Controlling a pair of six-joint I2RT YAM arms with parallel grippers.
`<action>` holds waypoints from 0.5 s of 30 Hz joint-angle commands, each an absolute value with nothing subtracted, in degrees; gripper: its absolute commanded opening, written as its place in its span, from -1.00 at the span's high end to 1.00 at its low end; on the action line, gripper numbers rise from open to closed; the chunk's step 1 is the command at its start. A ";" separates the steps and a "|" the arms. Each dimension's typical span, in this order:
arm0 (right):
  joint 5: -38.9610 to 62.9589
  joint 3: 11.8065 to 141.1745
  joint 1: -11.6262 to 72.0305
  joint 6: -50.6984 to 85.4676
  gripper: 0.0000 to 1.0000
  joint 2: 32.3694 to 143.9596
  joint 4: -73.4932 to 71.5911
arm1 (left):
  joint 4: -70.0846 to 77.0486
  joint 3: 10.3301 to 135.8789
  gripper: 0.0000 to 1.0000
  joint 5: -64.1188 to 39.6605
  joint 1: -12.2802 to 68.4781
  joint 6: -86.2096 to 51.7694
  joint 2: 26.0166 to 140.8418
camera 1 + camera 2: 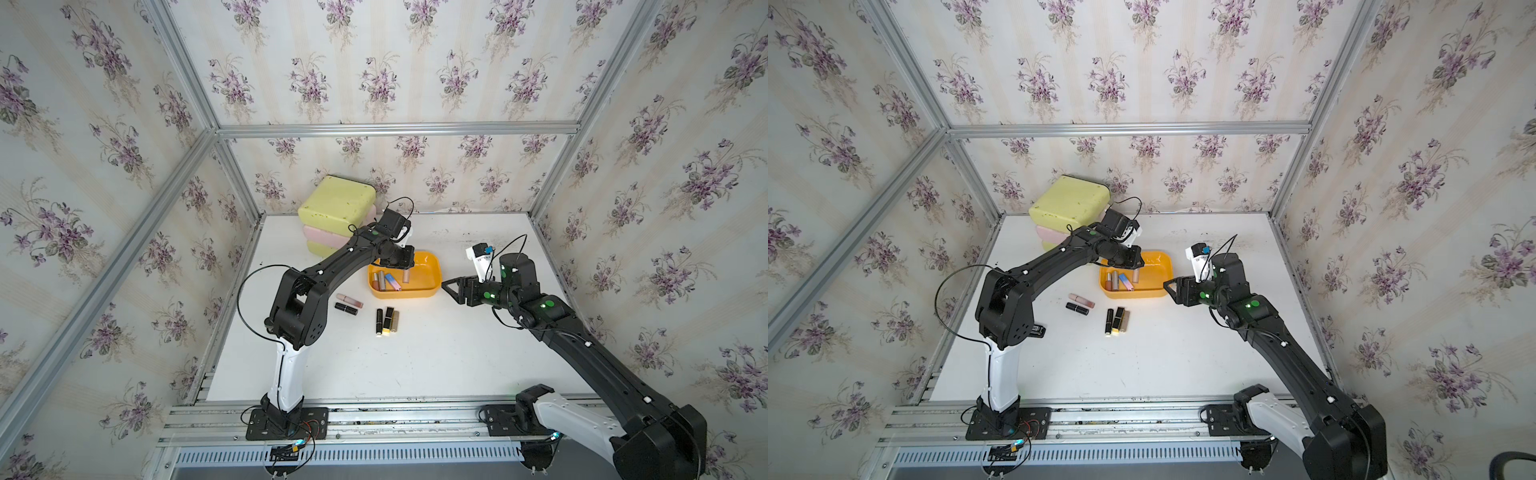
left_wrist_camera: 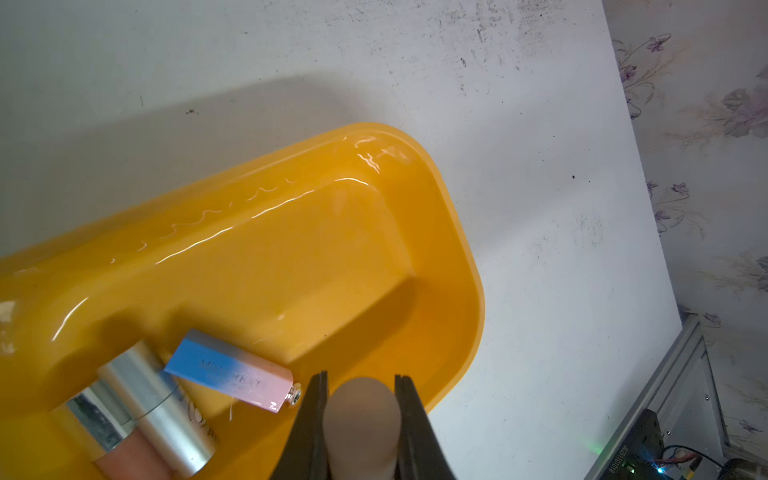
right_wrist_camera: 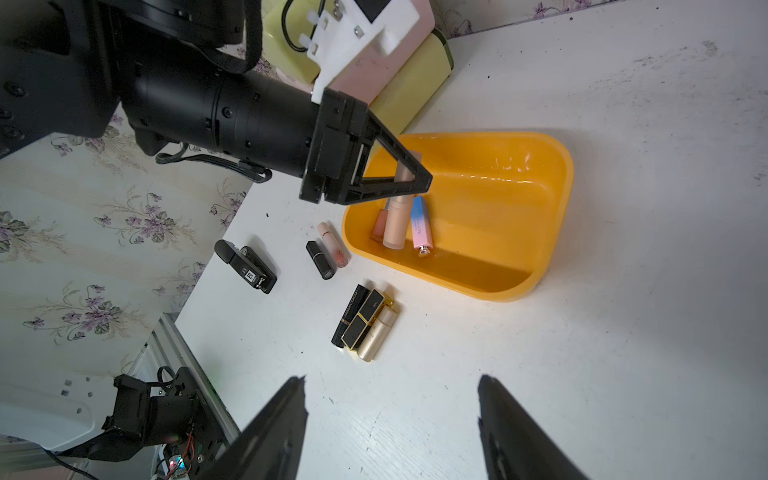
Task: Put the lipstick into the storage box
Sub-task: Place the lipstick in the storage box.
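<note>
Your left gripper [image 3: 409, 176] is clamped on a beige lipstick [image 3: 397, 222], long axis hanging down over the storage box [image 3: 552, 199]; right gripper [image 3: 390, 419] stands apart, empty.

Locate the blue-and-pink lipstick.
In both top views the blue-and-pink lipstick lies inside the storage box, beside two lying tubes at its left end.

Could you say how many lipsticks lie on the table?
5: pink tube and black tube paired; black stick, black-gold stick, gold stick bunched nearby. Left arm may hide more.
</note>
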State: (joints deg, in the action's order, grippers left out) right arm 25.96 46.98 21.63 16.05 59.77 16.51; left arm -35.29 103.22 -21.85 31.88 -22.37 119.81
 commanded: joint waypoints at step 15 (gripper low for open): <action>29.54 46.32 22.37 15.00 -0.41 64.29 13.54 | -34.97 103.53 1.00 -22.74 29.84 -21.91 125.63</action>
